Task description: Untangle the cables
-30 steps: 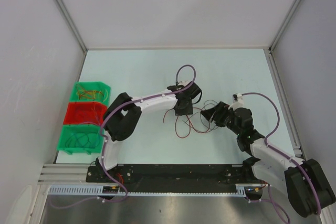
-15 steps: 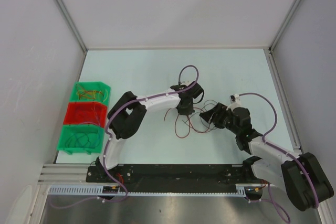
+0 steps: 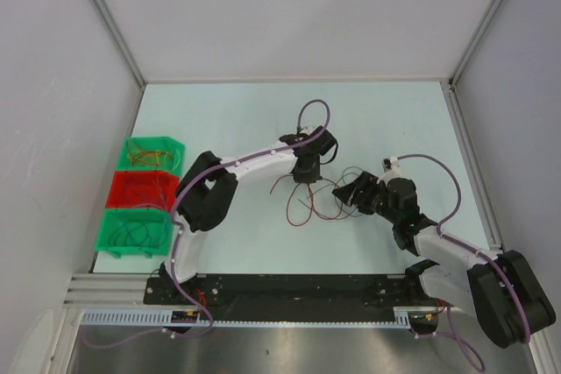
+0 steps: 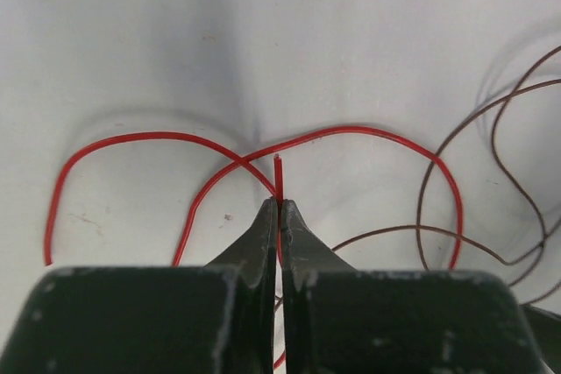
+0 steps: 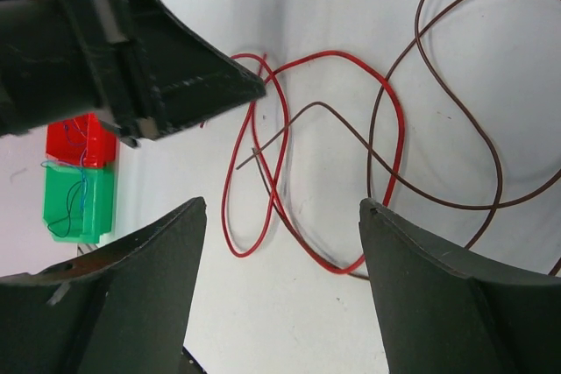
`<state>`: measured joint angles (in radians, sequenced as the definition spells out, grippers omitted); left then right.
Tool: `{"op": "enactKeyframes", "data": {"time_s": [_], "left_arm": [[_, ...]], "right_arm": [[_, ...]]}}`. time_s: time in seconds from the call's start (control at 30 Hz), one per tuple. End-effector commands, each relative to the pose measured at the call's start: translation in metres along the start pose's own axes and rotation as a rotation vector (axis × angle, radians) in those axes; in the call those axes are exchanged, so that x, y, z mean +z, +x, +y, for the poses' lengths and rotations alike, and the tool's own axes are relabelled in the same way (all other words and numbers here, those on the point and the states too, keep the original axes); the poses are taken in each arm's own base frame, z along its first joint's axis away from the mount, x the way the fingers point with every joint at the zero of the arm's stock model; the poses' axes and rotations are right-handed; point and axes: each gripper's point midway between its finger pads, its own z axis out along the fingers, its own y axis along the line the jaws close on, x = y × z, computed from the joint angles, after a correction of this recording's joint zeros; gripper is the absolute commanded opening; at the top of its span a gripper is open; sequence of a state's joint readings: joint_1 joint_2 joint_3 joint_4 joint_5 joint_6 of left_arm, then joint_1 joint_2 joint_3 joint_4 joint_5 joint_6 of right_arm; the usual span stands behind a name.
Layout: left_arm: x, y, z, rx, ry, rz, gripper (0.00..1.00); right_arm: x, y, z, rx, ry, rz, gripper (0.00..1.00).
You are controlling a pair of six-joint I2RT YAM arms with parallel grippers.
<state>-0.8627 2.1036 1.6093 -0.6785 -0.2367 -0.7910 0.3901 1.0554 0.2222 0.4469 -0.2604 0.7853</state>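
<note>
I looked down from the top camera and saw my left gripper (image 3: 304,178) near the middle of the pale table (image 3: 386,116), with my right gripper (image 3: 349,192) just to its right. The cables (image 3: 307,203) lay loose on the table between and below the two grippers, looping over each other. Through the left wrist camera I saw the left fingers (image 4: 263,238) pressed tight together on the red cable (image 4: 351,133). A short bit of its end stuck straight up past the tips. The rest of that red cable curled away on both sides and crossed over itself just above the tips. A maroon cable (image 4: 504,172) made big loops off to the right side of that view and crossed the red one. Through the right wrist camera I saw my right gripper (image 5: 280,216) standing wide open and holding nothing. Its two dark fingers (image 5: 447,304) hung over the red cable (image 5: 394,120) and the maroon cable (image 5: 456,120), which crossed each other on the table. In that same view the left gripper (image 5: 250,89) pointed in from the left, with its tip at the red loop. Far to the left of the table sat three small bins (image 3: 140,203) in a row, green, red and green, each with some thin wires inside.
</note>
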Motion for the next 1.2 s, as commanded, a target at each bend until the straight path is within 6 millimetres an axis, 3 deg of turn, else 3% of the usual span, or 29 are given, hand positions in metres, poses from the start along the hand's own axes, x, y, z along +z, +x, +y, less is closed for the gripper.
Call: {"op": "enactKeyframes", "data": {"time_s": [0.0, 0.1, 0.13, 0.2, 0.33, 0.5, 0.6, 0.8, 1.0, 1.17], "left_arm": [[-0.080, -0.064, -0.014, 0.010, 0.108, -0.190, 0.00], [-0.107, -0.080, -0.018, 0.027, 0.143, -0.249, 0.00], [-0.124, -0.090, -0.020, 0.024, 0.165, -0.282, 0.00], [-0.139, -0.098, -0.017, 0.037, 0.159, -0.313, 0.00], [-0.189, -0.131, -0.013, 0.036, 0.163, -0.428, 0.00], [-0.267, -0.174, -0.012, 0.035, 0.235, -0.596, 0.00], [-0.328, -0.199, -0.012, 0.017, 0.312, -0.717, 0.01], [-0.400, -0.217, 0.004, 0.010, 0.378, -0.887, 0.04], [-0.435, -0.220, 0.010, 0.021, 0.434, -0.982, 0.04], [-0.483, -0.222, 0.030, 0.009, 0.464, -1.098, 0.06]], "right_arm": [[0.003, -0.018, 0.016, -0.023, -0.042, -0.046, 0.75], [0.004, -0.018, 0.015, -0.020, -0.036, -0.048, 0.75], [0.004, -0.018, 0.015, -0.019, -0.035, -0.047, 0.75], [0.004, -0.017, 0.015, -0.019, -0.032, -0.046, 0.75], [0.004, -0.018, 0.014, -0.017, -0.029, -0.047, 0.75], [0.005, -0.018, 0.014, -0.013, -0.025, -0.047, 0.75], [0.005, -0.018, 0.013, -0.012, -0.021, -0.044, 0.75], [0.006, -0.018, 0.013, -0.012, -0.019, -0.042, 0.75], [0.006, -0.017, 0.014, -0.010, -0.022, -0.037, 0.74], [0.006, -0.017, 0.015, -0.014, -0.027, -0.031, 0.75]]}}
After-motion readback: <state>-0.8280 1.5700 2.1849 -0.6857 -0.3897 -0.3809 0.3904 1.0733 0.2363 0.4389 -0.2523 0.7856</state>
